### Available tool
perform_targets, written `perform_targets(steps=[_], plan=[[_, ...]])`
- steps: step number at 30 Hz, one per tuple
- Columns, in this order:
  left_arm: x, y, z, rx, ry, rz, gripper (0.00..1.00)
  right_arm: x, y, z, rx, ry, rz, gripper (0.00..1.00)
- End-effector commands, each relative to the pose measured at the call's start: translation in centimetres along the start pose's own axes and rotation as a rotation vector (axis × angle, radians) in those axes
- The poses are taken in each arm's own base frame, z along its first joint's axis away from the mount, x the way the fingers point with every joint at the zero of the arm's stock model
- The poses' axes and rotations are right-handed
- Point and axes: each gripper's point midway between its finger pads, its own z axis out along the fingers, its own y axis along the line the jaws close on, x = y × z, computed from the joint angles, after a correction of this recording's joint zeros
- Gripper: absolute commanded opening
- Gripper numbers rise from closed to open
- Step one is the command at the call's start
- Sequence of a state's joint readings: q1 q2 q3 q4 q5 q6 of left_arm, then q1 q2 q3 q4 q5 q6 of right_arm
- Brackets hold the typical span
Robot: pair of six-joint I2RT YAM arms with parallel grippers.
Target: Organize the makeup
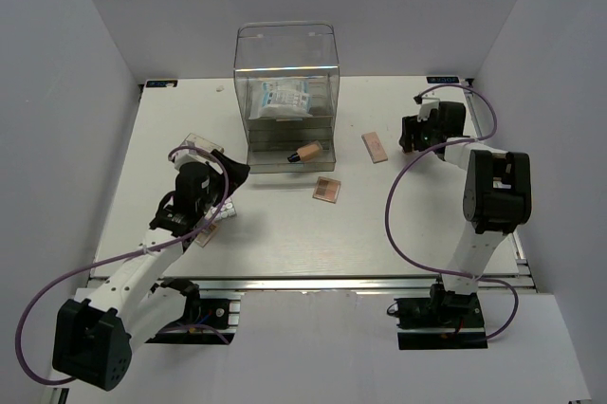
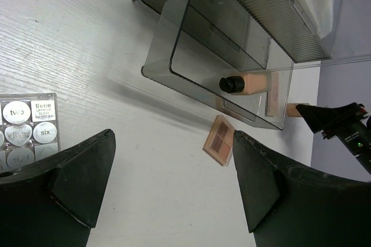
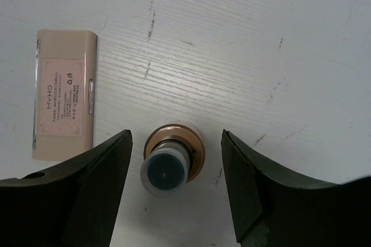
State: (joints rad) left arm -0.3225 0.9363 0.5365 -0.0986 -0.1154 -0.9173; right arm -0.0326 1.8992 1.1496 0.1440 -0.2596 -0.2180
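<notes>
The drawer box (image 1: pixel 286 91) at upper centre holds the white-blue packet (image 1: pixel 285 101) and a tan bottle (image 1: pixel 305 152) — a start, I judge. Left out: the white pan palette (image 2: pixel 29 125) by my parted, empty left gripper (image 2: pixel 173 137), the peach palette (image 1: pixel 375 147), the multicoloured palette (image 1: pixel 327 189) — and a capped bottle (image 3: pixel 173 160) straddled by my right gripper (image 3: pixel 175 137), also parted.

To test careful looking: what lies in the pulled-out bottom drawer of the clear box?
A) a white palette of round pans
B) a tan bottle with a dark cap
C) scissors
B: the tan bottle lies on its side in the drawer.
</notes>
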Motion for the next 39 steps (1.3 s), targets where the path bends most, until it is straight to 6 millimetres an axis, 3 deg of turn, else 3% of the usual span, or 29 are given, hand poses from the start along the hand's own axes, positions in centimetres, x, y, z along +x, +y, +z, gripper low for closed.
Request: perform_targets(steps=[1, 13, 16, 17, 19, 20, 23, 24, 27, 28, 29, 30, 31, 32, 33, 34, 35, 36, 37, 38, 39], plan=[[-1.4, -1.5, -0.1, 0.039, -0.031, -0.005, 0.92, -1.1, -0.9, 0.0, 0.021, -0.011, -0.034, 0.68], [-1.3, -1.2, -0.2, 0.030, -0.032, -0.005, 0.92, -0.4, -0.1, -0.1, -0.026, 0.015, -0.044, 0.52], [-1.5, -1.4, -0.3, 0.036, -0.037, -0.008, 0.92, -0.4, 0.5, -0.4, -0.059, 0.014, -0.043, 0.40], [-1.5, -1.4, -0.3, 0.036, -0.038, -0.008, 0.92, -0.4, 0.6, -0.5, -0.071, 0.017, -0.057, 0.30], [-1.6, -1.5, -0.4, 0.038, -0.040, -0.010, 0.92, -0.7, 1.4, -0.9, -0.125, 0.016, -0.074, 0.19], [-1.6, -1.6, -0.4, 0.039, -0.041, -0.010, 0.92, -1.2, 1.7, -1.2, -0.143, 0.009, -0.088, 0.10], [-1.9, -1.8, -0.6, 0.044, -0.049, -0.010, 0.92, -3.4, 2.7, -2.9, -0.187, -0.009, -0.112, 0.04], [-2.0, -1.8, -0.6, 0.045, -0.053, -0.005, 0.92, -5.5, 3.2, -3.6, -0.212, -0.047, -0.141, 0.02], [-2.8, -2.2, -1.1, 0.049, -0.077, 0.002, 0.92, -10.0, 5.8, -6.9, -0.283, -0.138, -0.313, 0.00], [-3.2, -2.4, -1.3, 0.054, -0.087, 0.002, 0.92, -11.9, 9.0, -8.4, -0.337, -0.180, -0.413, 0.00], [-3.6, -2.4, -1.4, 0.054, -0.099, 0.003, 0.92, -12.8, 10.3, -9.4, -0.364, -0.201, -0.482, 0.00], [-3.8, -2.5, -1.5, 0.055, -0.105, 0.007, 0.92, -12.4, 12.1, -10.5, -0.421, -0.179, -0.531, 0.00], [-4.3, -2.6, -1.7, 0.051, -0.114, 0.008, 0.94, -14.5, 15.0, -12.3, -0.454, -0.238, -0.675, 0.00], [-4.7, -2.7, -1.9, 0.051, -0.123, 0.009, 0.94, -14.9, 16.6, -13.1, -0.483, -0.244, -0.741, 0.00], [-5.0, -2.8, -2.0, 0.048, -0.133, 0.018, 0.95, -13.8, 18.4, -14.3, -0.541, -0.200, -0.784, 0.00], [-5.2, -2.7, -2.1, 0.040, -0.133, 0.022, 0.95, -15.1, 21.7, -15.6, -0.594, -0.251, -0.921, 0.00], [-5.7, -3.1, -2.3, 0.044, -0.142, 0.024, 0.96, -15.0, 23.5, -16.1, -0.618, -0.248, -0.963, 0.00], [-5.9, -3.2, -2.4, 0.044, -0.145, 0.035, 0.96, -13.9, 24.4, -16.2, -0.624, -0.189, -1.002, 0.00], [-6.0, -3.1, -2.5, 0.035, -0.144, 0.039, 0.96, -12.8, 27.8, -16.1, -0.687, -0.163, -1.073, 0.00], [-6.5, -3.4, -2.6, 0.037, -0.150, 0.048, 0.96, -13.9, 28.5, -16.2, -0.639, -0.157, -1.136, 0.00], [-6.7, -3.5, -2.8, 0.036, -0.153, 0.052, 0.96, -13.6, 29.7, -15.9, -0.642, -0.134, -1.164, 0.00]])
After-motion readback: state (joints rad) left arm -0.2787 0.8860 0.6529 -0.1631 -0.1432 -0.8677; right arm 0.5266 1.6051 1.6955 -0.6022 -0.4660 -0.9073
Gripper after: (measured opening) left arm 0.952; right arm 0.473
